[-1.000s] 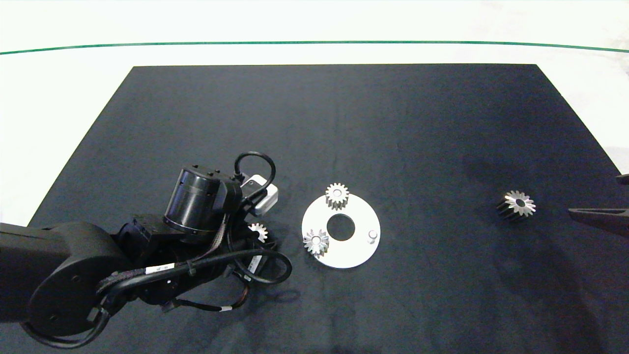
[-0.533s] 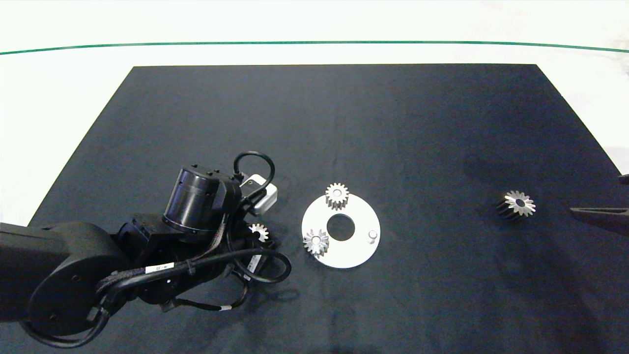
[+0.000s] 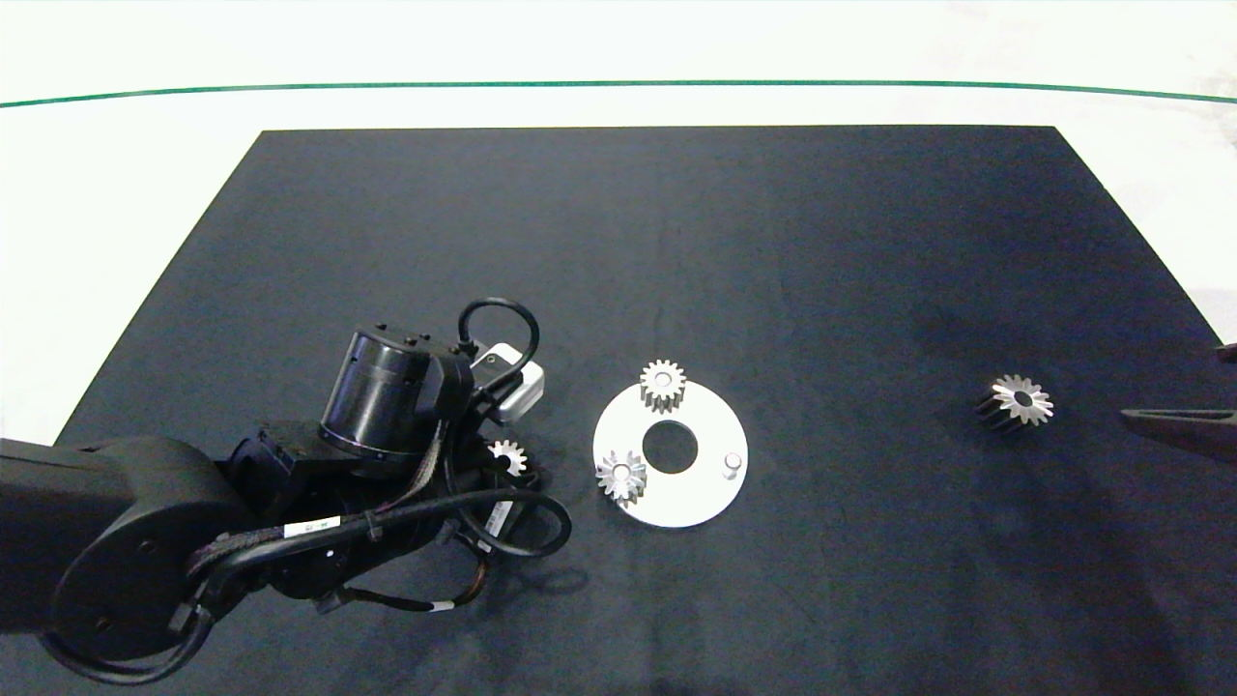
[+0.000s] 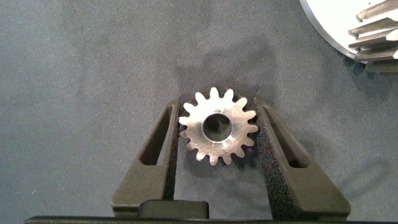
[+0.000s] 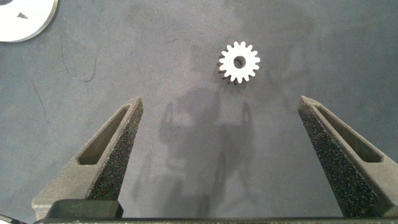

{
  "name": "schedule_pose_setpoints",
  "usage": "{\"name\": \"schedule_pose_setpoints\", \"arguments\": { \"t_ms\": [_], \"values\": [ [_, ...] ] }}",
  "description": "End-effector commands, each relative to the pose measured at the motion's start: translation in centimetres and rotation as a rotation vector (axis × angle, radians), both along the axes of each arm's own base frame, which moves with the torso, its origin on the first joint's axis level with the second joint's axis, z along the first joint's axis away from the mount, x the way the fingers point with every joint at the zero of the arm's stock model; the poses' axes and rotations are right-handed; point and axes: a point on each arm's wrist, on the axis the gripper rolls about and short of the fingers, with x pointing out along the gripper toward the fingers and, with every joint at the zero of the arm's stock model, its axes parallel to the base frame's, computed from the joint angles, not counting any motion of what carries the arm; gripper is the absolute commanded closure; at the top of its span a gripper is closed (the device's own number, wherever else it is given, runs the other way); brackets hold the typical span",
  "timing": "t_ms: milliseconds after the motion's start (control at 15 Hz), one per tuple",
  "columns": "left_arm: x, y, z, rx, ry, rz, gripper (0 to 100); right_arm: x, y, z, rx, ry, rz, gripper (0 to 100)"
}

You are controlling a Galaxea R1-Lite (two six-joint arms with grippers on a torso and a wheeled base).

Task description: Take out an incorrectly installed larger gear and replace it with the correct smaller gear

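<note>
**Operator:** On my left wrist feed, the left gripper (image 4: 217, 134) has its two dark, foam-faced fingers (image 4: 163, 140) closed in against the smaller gear (image 4: 217, 126). The teeth on both sides meet the pads. It is a small silver piece with short blunt teeth, a round bore and a flat machined face.

**Colleague:** Where is that on the counter?

**Operator:** From the head camera, I see the smaller gear (image 3: 507, 455) low over the black cloth mat (image 3: 676, 242), just left of the white disc plate (image 3: 698, 499). I cannot tell whether it rests on the mat or is lifted off it. The left arm (image 3: 145, 541) comes in from the left, bulky and black with looped cables.

**Colleague:** And the plate itself?

**Operator:** It is a flat white ring with a round hole in the middle. A silver gear (image 3: 663, 384) sits at its far edge, another silver gear (image 3: 621, 476) with sharper teeth at its near-left edge, and a short bare metal peg (image 3: 733, 463) stands on its right side.

**Colleague:** The right side?

**Operator:** My right gripper (image 5: 227, 149) hangs over bare mat with its rough foam fingers (image 5: 115, 149) spread wide and nothing between them. The larger gear (image 3: 1013, 402) lies flat on the mat well right of the plate, star-like teeth bright, flank dark and grooved. On the right wrist feed it (image 5: 239, 62) lies beyond the fingertips. In the head view only the tip of that right gripper (image 3: 1174, 425) shows at the right edge.
</note>
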Motion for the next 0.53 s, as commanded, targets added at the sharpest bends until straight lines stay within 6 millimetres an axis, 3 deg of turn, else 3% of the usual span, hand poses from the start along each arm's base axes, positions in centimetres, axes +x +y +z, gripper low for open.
{"name": "schedule_pose_setpoints", "arguments": {
  "t_ms": [67,533],
  "values": [
    [-0.2,0.3,1.0,-0.015,-0.033,0.003,75,0.0,-0.1,0.0,-0.001,0.003,-0.002,0],
    [-3.1,-0.3,6.6,-0.050,-0.071,-0.079,75,0.0,-0.3,0.0,0.004,0.001,-0.008,0]
  ]
}}
